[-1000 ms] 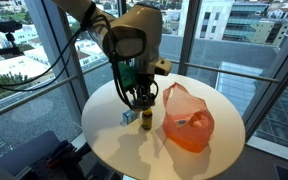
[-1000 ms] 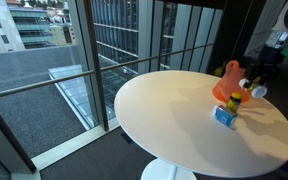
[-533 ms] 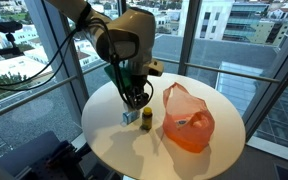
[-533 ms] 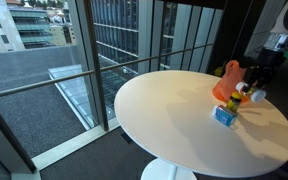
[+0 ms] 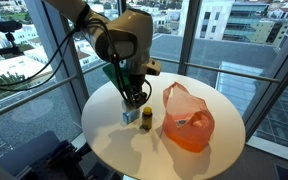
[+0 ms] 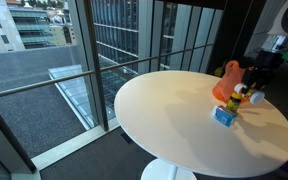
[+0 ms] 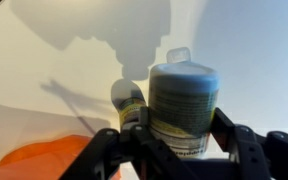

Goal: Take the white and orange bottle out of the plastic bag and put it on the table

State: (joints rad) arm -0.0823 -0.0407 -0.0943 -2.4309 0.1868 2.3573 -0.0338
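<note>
My gripper [image 7: 180,128] is shut on the white and orange bottle [image 7: 182,100], which fills the middle of the wrist view with its printed label between the jaws. In the first exterior view the gripper [image 5: 134,99] [image 6: 252,93] hangs above the table [image 5: 114,140], left of the orange plastic bag [image 5: 187,118]. The bag [image 6: 227,80] lies slumped on the table top [image 6: 164,110]. A corner of the bag [image 7: 44,160] shows at the lower left of the wrist view.
A dark bottle with a yellow cap [image 5: 146,120] [image 7: 130,100] and a small blue and white box [image 5: 129,117] [image 6: 224,115] stand on the table right under the gripper. Glass walls and railings ring the round table.
The gripper has drifted slightly sideways with the bottle still in it. The bag, dark bottle and box have not moved.
</note>
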